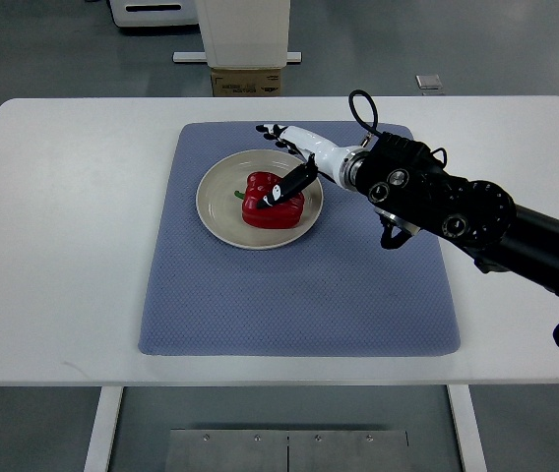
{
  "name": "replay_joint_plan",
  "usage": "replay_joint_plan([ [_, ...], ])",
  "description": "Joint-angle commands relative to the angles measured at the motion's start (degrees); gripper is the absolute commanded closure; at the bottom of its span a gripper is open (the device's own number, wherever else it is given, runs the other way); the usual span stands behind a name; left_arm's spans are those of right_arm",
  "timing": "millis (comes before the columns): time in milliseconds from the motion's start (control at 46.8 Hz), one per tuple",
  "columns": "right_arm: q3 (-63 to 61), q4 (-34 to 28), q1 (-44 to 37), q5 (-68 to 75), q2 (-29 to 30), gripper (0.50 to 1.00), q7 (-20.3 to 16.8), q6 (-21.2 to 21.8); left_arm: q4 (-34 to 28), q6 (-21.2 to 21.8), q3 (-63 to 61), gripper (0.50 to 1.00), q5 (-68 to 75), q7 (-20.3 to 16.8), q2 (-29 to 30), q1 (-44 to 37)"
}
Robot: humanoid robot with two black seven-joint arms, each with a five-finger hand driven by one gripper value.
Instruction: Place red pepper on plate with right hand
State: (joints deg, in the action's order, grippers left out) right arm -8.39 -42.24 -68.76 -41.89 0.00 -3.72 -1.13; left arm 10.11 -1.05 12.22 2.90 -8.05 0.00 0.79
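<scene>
Pepper on plate. Red pepper (pixel 272 208) sits inside the cream plate (pixel 215 218), slightly right of its centre, resting on the plate's surface. Placement itself looks done, judging by how things lie.

Right hand (pixel 294 162) reaches in from the right, over the far right rim of the plate. One dark-tipped digit lies down across the top of the pepper, touching or just above it; cannot tell which. The other fingers (pixel 272 133) fan out toward the far side, spread and holding nothing. Reads as a hand let go, not clamped. Forearm, bulky and black, crosses the right part of the mat.

What is left, as a judgement: lift the hand clear of the pepper and draw the arm back right without nudging the pepper off centre. Low risk; the pepper sits flat and the plate has a raised rim.

Left arm: not seen.

Surface: blue-grey textured mat (pixel 289 305) on a white tabletop (pixel 63 246), plate on the mat's far half. Nothing else on the mat.

Room: grey floor beyond the far edge, a cardboard box (pixel 247 81) under a pale upright panel, a small grey square object (pixel 428 82) on the floor at far right. Metal plate visible below the near edge.
</scene>
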Motion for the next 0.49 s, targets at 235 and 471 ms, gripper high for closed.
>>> replay_joint_plan([
  [235, -7.34, 0.58, 0.12, 0.58, 0.00, 0.500, -0.23, -0.01, 0.00, -0.01, 0.00, 0.500, 0.00, 0.06, 0.00, 0.00],
  [471, -12.70, 1.55, 1.53, 4.10, -1.76, 0.500, -0.23, -0.01, 0.00, -0.01, 0.00, 0.500, 0.00, -0.03, 0.00, 0.00],
])
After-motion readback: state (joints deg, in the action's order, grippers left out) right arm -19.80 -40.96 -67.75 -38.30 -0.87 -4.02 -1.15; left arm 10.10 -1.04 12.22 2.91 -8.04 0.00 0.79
